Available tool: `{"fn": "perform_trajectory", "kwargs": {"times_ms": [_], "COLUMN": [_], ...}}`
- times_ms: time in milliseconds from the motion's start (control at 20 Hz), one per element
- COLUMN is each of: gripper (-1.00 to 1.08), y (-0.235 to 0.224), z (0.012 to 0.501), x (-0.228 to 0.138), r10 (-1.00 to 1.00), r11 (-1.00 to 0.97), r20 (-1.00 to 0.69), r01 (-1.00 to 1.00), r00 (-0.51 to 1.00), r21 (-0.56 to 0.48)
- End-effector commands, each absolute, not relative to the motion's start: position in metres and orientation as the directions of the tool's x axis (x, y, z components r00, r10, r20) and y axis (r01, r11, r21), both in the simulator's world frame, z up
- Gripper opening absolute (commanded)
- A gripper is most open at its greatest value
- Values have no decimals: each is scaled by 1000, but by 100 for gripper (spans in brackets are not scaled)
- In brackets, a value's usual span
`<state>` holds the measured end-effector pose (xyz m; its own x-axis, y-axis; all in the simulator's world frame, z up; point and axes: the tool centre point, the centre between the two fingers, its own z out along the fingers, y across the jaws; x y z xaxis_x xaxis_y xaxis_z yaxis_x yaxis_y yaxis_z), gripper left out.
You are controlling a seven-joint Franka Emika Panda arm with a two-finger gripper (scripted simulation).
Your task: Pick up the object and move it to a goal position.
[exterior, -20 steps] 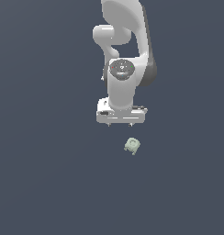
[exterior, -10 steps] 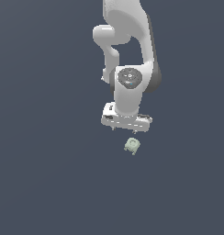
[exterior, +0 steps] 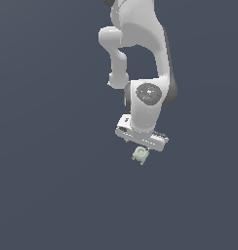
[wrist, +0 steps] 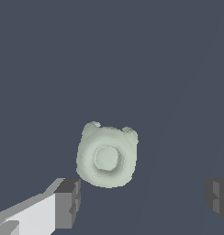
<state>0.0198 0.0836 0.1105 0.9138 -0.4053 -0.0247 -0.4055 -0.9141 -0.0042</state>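
The object (exterior: 140,154) is a tiny pale grey-green blocky item with a rounded top and small nubs, lying on the dark grey floor. In the wrist view the object (wrist: 107,156) shows from above, with a round raised centre. My gripper (exterior: 142,145) hangs just short of it, its hand close beside it in the exterior view. In the wrist view the gripper (wrist: 143,202) is open, with one dark fingertip (wrist: 68,203) near the object's side and the other far off at the picture's edge. The object lies ahead of the line between the fingertips, not between them.
The white arm (exterior: 140,63) rises from the gripper toward the top of the exterior view. The dark grey floor (exterior: 52,185) surrounds the object on all sides.
The gripper has moved down and toward the exterior view's right, closing in on the object, and its hand has turned a little. The object has not moved.
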Motion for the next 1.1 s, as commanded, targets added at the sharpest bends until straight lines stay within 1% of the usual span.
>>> {"fn": "perform_trajectory", "kwargs": {"times_ms": [0,500,850,1050], "gripper": [100,100,100,100], "y": [90,104,106,106], "z": [105,91,89,80], "x": [24,32,32,32], "r10": [-448,-540,-548,-549], "r11": [-894,-841,-836,-836], "r20": [-18,-2,-1,-1], "r01": [-448,-540,-548,-549], "r00": [894,841,836,836], "r21": [-2,0,0,0]}}
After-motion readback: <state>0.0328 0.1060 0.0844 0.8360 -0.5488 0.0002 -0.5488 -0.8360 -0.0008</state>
